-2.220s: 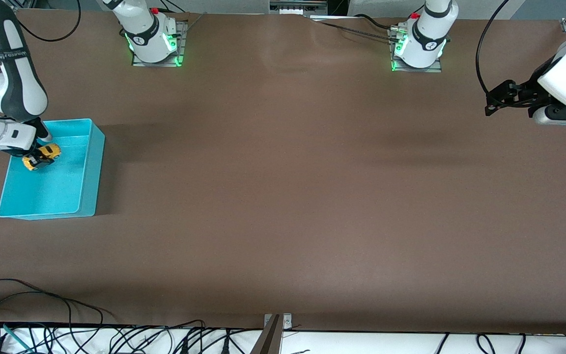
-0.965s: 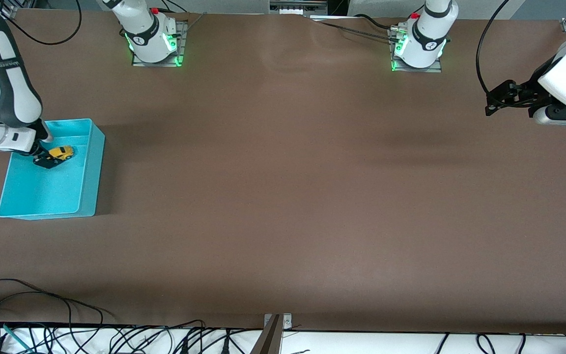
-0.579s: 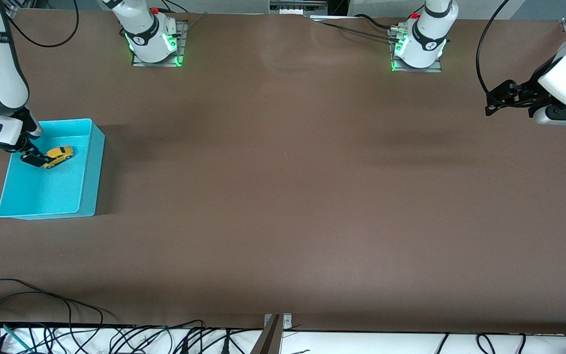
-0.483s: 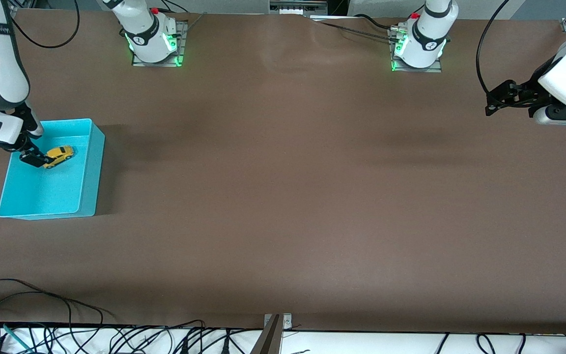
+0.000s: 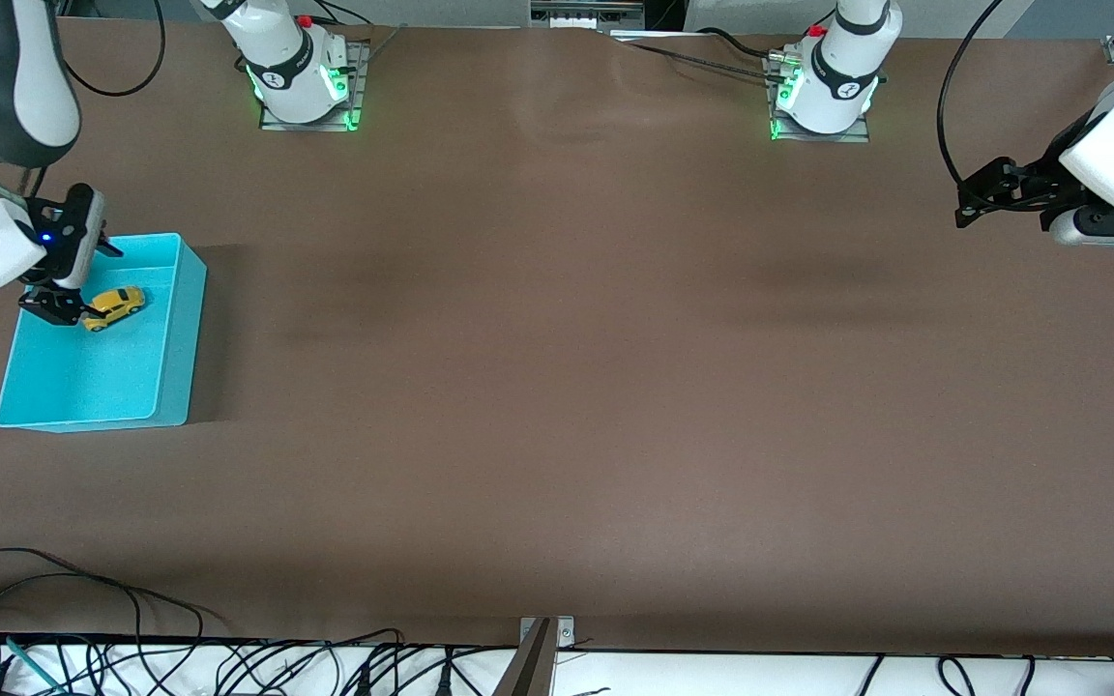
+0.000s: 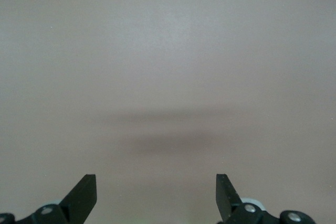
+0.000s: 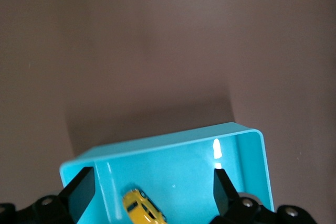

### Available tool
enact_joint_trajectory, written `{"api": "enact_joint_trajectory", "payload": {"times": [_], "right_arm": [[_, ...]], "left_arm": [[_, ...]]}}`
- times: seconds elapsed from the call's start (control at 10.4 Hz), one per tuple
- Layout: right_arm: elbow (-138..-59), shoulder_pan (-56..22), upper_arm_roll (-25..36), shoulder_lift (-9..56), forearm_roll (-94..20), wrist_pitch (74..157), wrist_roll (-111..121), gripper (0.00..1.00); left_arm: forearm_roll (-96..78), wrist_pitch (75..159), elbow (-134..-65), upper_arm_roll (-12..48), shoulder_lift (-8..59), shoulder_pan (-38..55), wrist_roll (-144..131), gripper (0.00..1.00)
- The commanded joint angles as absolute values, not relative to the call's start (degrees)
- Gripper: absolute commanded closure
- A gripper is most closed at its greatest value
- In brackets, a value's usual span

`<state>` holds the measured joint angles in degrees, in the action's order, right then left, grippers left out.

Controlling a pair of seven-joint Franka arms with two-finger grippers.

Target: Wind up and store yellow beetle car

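One tiny yellow-orange beetle toy car [image 5: 114,306] is lying in one open turquoise plastic bin [image 5: 170,360]. Two black two-finger grippers are showing: the right gripper [image 5: 59,307] and the left gripper [image 5: 975,205].

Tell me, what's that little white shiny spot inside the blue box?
In the right wrist view, it is glare from a light on the turquoise bin wall's inside, near the yellow beetle car. The front view shows no such spot, only soft arm shadows on the brown table.
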<state>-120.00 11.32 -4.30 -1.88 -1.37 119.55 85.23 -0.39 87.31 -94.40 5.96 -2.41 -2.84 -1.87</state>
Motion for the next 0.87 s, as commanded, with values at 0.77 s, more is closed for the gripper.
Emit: {"api": "enact_joint_trajectory", "payload": {"times": [0.77], "right_arm": [[-101.64, 0.45, -4.22, -5.63, -0.62, 100.86, 9.44, 0.0]], "left_arm": [[-1.32, 86.04, -92.99, 5.98, -2.02, -3.08, -1.76, 0.0]]}}
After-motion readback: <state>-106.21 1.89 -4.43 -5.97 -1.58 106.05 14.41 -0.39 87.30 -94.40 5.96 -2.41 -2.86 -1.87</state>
